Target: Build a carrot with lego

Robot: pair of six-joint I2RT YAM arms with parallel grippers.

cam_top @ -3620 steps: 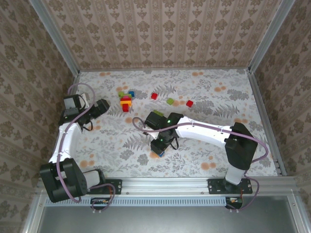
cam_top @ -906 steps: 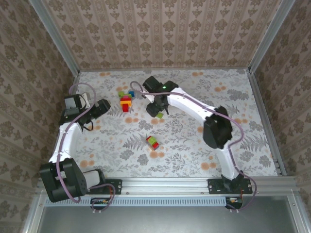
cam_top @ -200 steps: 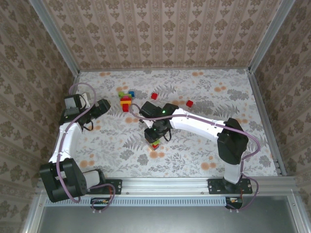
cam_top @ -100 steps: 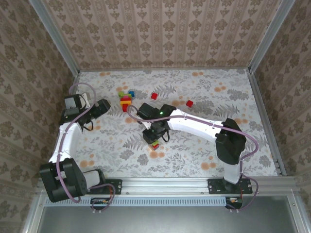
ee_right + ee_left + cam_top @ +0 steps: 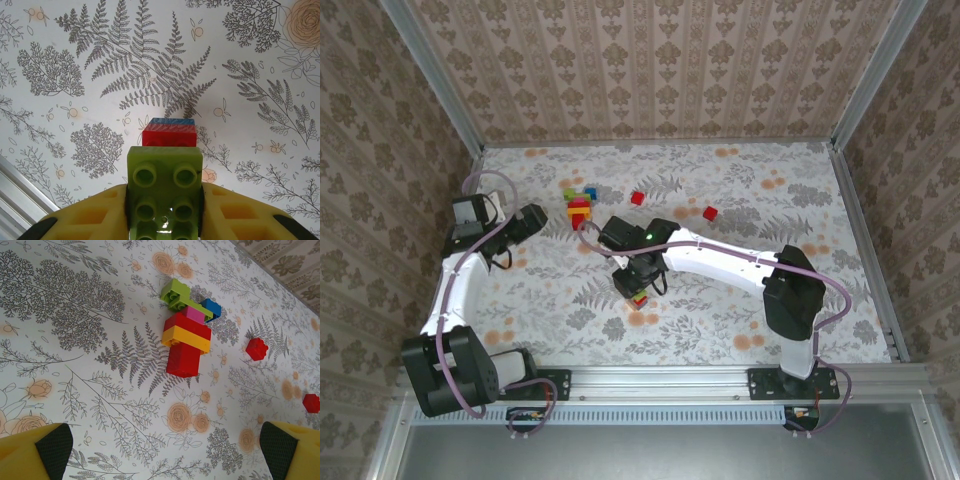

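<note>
My right gripper [image 5: 165, 200] is shut on a green lego brick [image 5: 165, 187], studs facing the camera. Just past its far edge lies a red brick [image 5: 169, 137] on a blue one [image 5: 172, 121]; whether the green touches them I cannot tell. From above, that gripper [image 5: 635, 283] hangs over this small stack [image 5: 640, 299] at mid-table. My left gripper [image 5: 166, 450] stands open over bare table, short of a cluster of joined lego [image 5: 186, 339]: green, blue, magenta, red, yellow, red. The same cluster [image 5: 580, 207] sits at the back left, beside the left gripper [image 5: 532, 220].
Two loose red bricks [image 5: 637, 198] [image 5: 710, 213] lie towards the back, also seen from the left wrist [image 5: 256, 348] [image 5: 311, 402]. Patterned walls and metal rails close the table on all sides. The right arm [image 5: 720, 262] stretches across the middle.
The right gripper has drifted slightly left and nearer with the green brick, staying over the small stack. The left arm has not moved.
</note>
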